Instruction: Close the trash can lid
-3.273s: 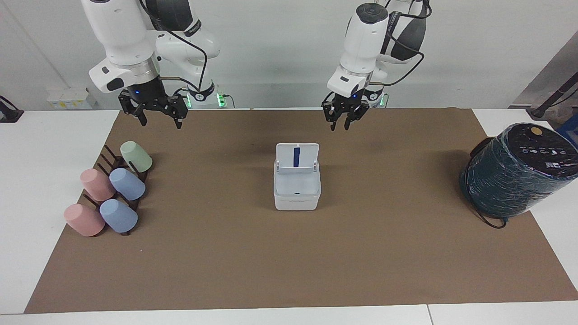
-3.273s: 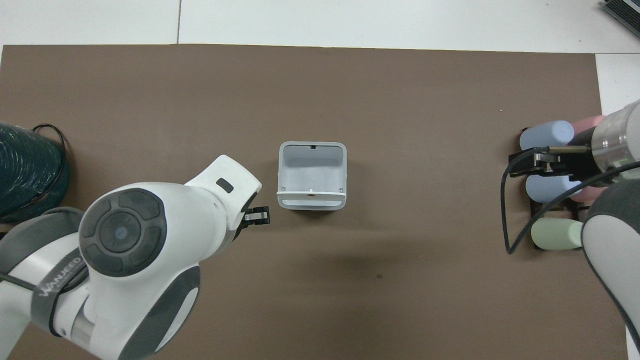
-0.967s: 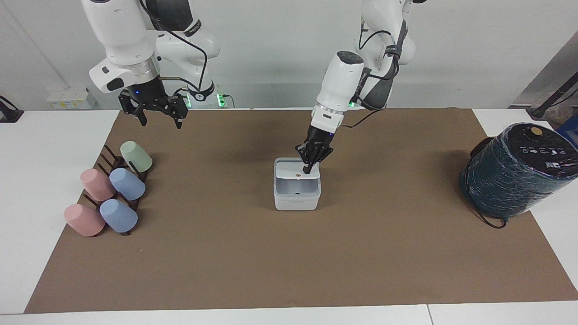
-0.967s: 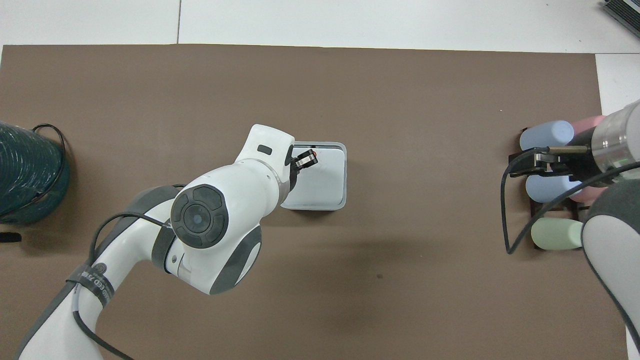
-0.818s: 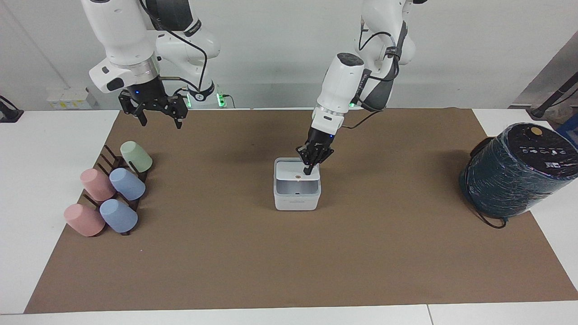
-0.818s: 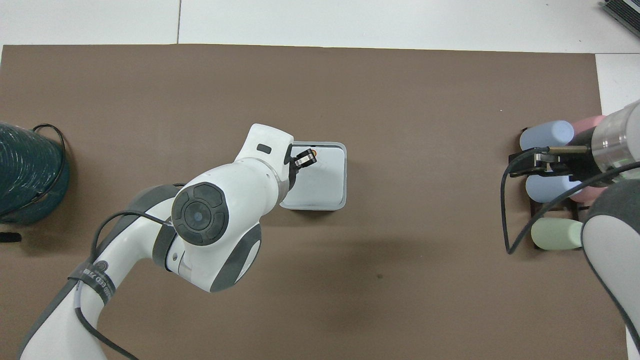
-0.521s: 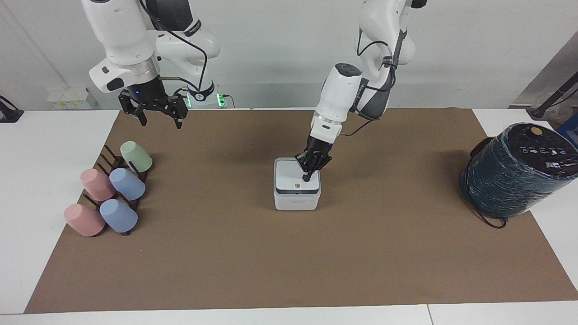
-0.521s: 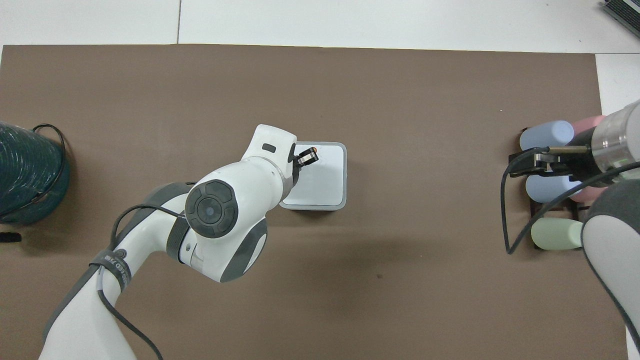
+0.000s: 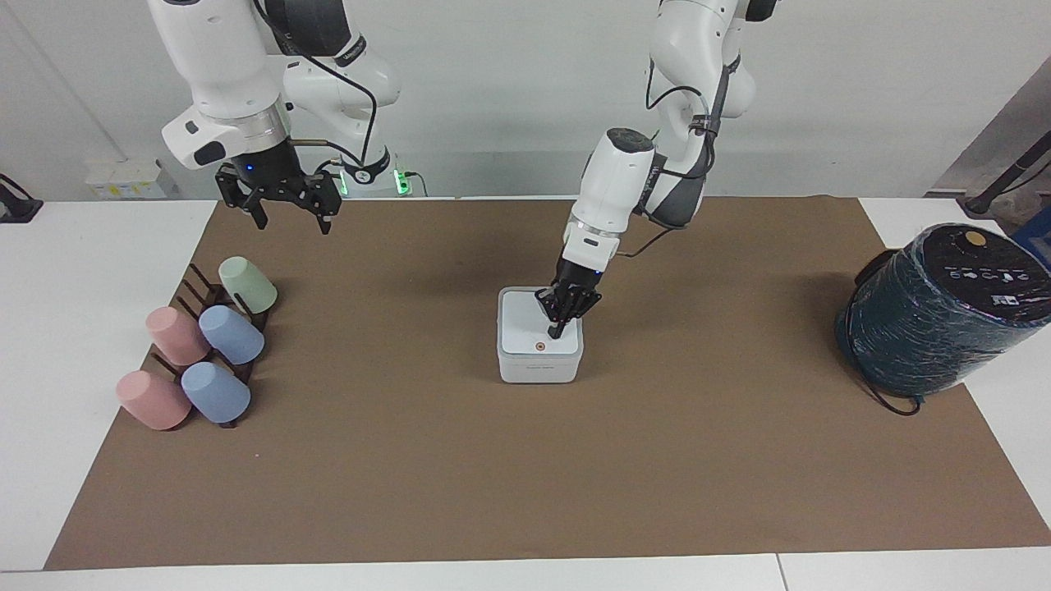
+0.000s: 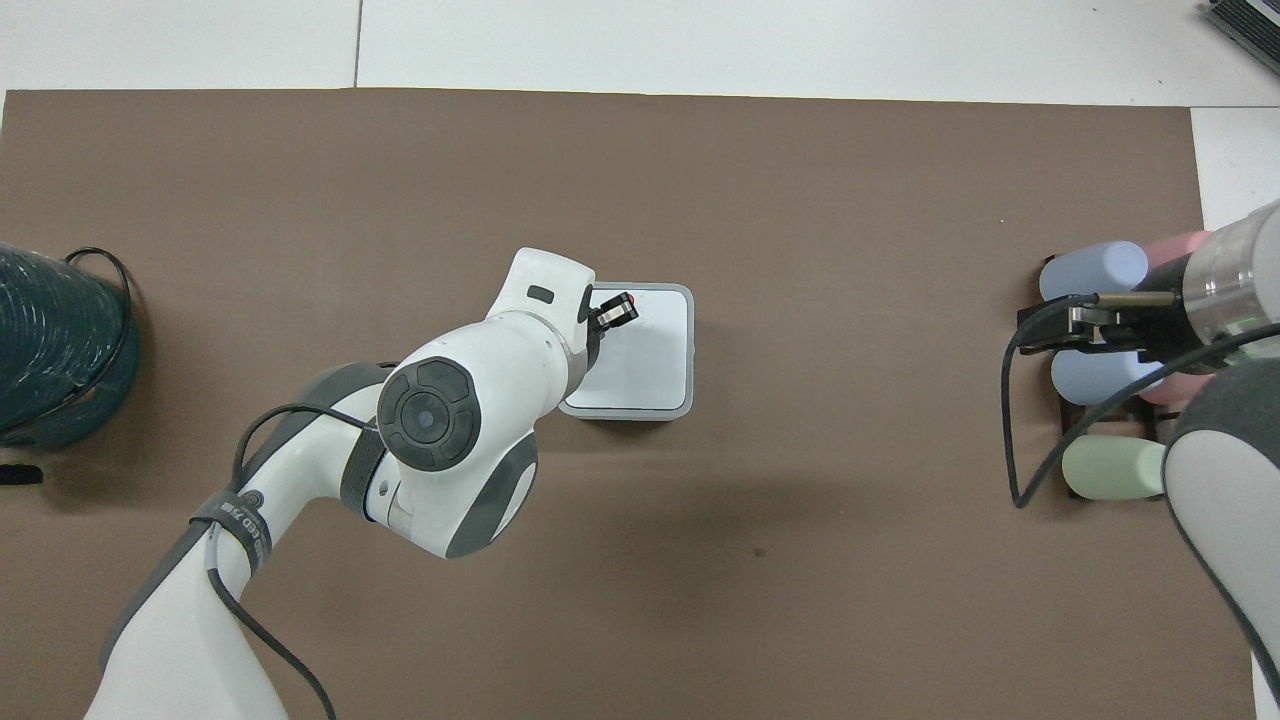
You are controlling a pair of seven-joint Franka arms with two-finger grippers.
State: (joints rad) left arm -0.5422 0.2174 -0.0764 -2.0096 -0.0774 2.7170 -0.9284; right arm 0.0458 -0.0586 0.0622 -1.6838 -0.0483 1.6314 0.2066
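The small white square trash can (image 9: 539, 371) (image 10: 680, 400) stands mid-mat. Its lid (image 9: 525, 323) (image 10: 655, 360) lies flat on the can, orange dot (image 9: 539, 345) up. My left gripper (image 9: 557, 332) (image 10: 620, 310) has its fingers together and its tip rests on the lid, near the edge farthest from me, by the dot. My right gripper (image 9: 291, 220) (image 10: 1075, 325) is open and hangs in the air over the cup rack, waiting.
A rack of pastel cups (image 9: 205, 345) (image 10: 1100, 370) lies at the right arm's end of the mat. A large dark teal wrapped cylinder (image 9: 940, 308) (image 10: 55, 345) with a cable stands at the left arm's end.
The lid stood upright, then swung down under my left gripper's push until flat on the can. My left gripper followed it down. The right arm has not moved.
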